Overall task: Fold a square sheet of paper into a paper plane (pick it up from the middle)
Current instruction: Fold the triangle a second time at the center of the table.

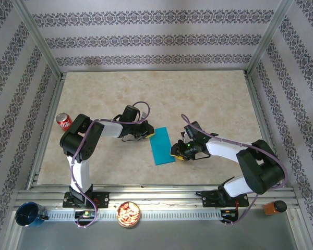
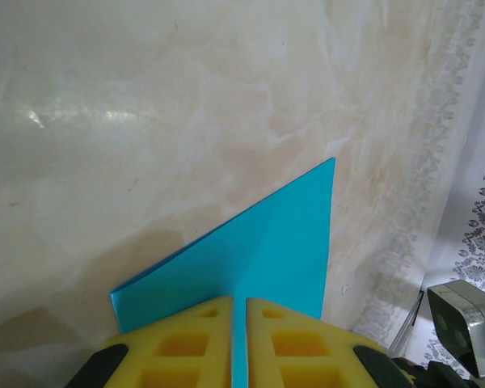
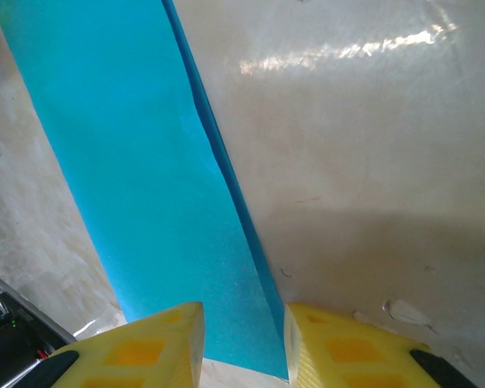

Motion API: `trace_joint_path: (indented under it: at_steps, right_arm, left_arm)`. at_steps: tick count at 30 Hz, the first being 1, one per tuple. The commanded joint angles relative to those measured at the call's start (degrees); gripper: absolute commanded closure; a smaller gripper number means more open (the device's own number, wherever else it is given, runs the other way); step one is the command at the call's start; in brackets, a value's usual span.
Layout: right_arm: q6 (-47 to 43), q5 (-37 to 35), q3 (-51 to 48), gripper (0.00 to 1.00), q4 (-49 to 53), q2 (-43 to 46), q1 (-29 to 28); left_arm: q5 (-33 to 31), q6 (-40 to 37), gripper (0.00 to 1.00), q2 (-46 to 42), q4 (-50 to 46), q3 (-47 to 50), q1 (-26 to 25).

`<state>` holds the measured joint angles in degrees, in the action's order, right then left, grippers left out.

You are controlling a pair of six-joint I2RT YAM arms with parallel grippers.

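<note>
The left gripper is slightly open at the left edge of the square sheet of paper, which is folded into a narrow turquoise strip mid-table. The right gripper stands with fingers parted at the strip's right edge. The tabletop is beige and marbled, and the walls carry patterned wallpaper. A red soda can stands far left, well apart.

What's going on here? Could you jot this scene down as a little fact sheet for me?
Paper: folded turquoise-blue paper sheet, a narrow strip, mid-table
Left fingers: slightly open at one edge of the paper
Right fingers: parted, straddling its other long edge
Also there: red soda can, upright at far left
</note>
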<state>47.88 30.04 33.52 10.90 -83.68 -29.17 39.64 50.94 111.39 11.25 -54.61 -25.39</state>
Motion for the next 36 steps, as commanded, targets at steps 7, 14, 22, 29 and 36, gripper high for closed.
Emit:
trace_joint_path:
  at_steps: [7, 14, 22, 29, 36]
  right_arm:
    - [0.27, 1.74, -0.03, 0.68, -0.98, -2.08, -1.14]
    - [0.93, 4.58, 0.23, 0.73, -4.48, -1.9, -1.33]
    - [3.01, 5.64, -0.39, 0.74, -8.76, -1.14, 0.11]
    - [2.68, 7.74, 0.88, 0.71, -11.84, -3.8, 2.43]
    - [2.6, 10.82, 2.21, 0.71, -15.83, -8.17, 4.41]
  left_arm:
    - [-0.83, -1.71, 0.87, 2.89, -1.42, 0.86, 0.48]
    - [-0.18, -1.88, 0.87, 3.3, -1.31, 0.27, 0.38]
    - [0.66, -2.93, 0.87, 3.74, -2.37, -0.81, 0.41]
    - [3.37, -6.2, 0.87, 5.38, -3.82, -4.04, 0.25]
    - [5.48, -10.22, 0.87, 7.24, -7.81, -8.7, -0.08]
